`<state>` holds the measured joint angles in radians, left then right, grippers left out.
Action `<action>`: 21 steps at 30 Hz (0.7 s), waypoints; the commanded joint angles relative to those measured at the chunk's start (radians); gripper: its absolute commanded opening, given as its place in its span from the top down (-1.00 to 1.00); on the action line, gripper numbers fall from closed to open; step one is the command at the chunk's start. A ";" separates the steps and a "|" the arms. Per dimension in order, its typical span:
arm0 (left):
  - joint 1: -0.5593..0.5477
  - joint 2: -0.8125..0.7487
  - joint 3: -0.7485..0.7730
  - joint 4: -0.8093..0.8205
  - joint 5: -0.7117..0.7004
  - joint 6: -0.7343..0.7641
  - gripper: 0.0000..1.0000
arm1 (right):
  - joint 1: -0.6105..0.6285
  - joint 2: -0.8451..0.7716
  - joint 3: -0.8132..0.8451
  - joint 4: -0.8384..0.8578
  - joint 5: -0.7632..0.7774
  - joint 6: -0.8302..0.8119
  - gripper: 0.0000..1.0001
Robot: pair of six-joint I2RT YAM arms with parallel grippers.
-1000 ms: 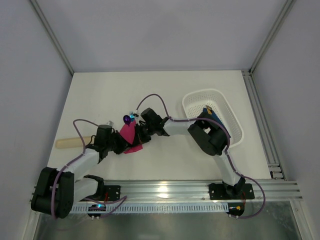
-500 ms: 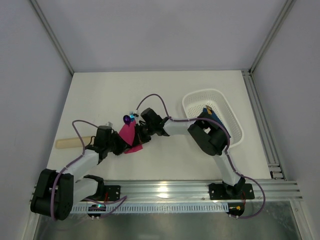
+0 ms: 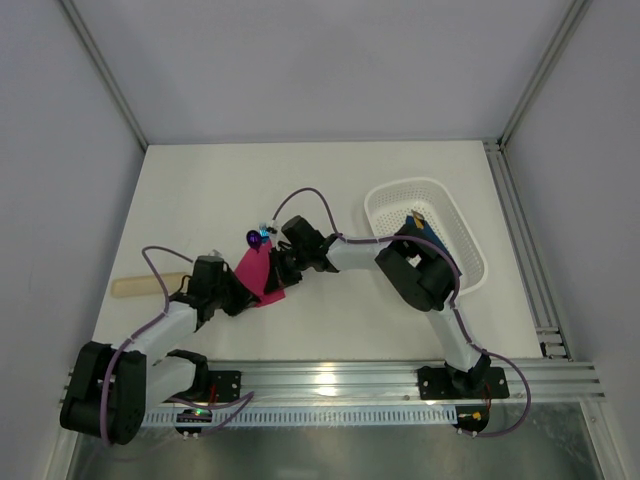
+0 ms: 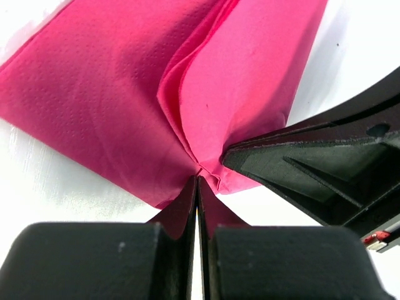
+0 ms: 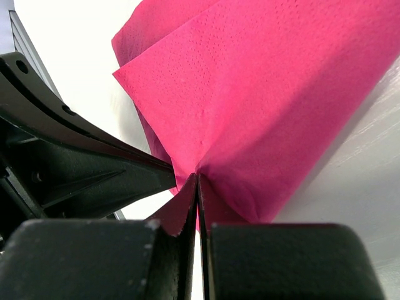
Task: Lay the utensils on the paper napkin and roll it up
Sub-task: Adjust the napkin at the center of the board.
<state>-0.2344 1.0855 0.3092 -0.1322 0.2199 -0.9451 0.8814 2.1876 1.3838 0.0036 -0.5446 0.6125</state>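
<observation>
**Both grippers pinched on the pink napkin, mid-table**

The white table (image 3: 300, 180) carries everything. The biggest thing on it is a white slotted basket (image 3: 462, 262), well off to the right of the right gripper (image 3: 277, 274), past that arm's bent elbow.

The two grippers meet nearly tip to tip. The left gripper (image 3: 244, 298) comes in from the left and the right one from the far right side. Each wrist view shows the jaws pressed together with a fold of the paper napkin (image 3: 258, 268) clamped between the tips. In the left wrist view the left gripper (image 4: 198, 184) bites the napkin (image 4: 112, 94) at a puckered corner, and the black right gripper sits just beside it. In the right wrist view the right gripper (image 5: 197, 182) nips the napkin (image 5: 281, 94) at its near edge. The sheet lies folded over in layers and spreads away from both sets of fingers.

A pale flat stick (image 3: 140, 286) lies near the left gripper, on its outer left side.

Of the utensils (image 3: 253, 238), only a glossy purple spoon head and a shiny light-blue end beside it show. They poke out at the napkin's far tip, just left of the right wrist.

A blue strip (image 3: 428, 228) rests inside the basket.
</observation>
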 commanded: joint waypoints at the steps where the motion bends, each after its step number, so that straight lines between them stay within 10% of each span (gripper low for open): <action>1: 0.000 0.016 0.010 -0.137 -0.105 -0.041 1.00 | 0.005 0.037 0.012 -0.025 0.040 -0.014 0.93; 21: -0.008 -0.056 0.051 -0.308 -0.068 -0.040 1.00 | 0.005 0.054 0.018 -0.030 0.046 -0.014 0.93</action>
<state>-0.2356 1.0370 0.3588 -0.3492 0.1596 -0.9901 0.8818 2.2002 1.3933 0.0113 -0.5621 0.6231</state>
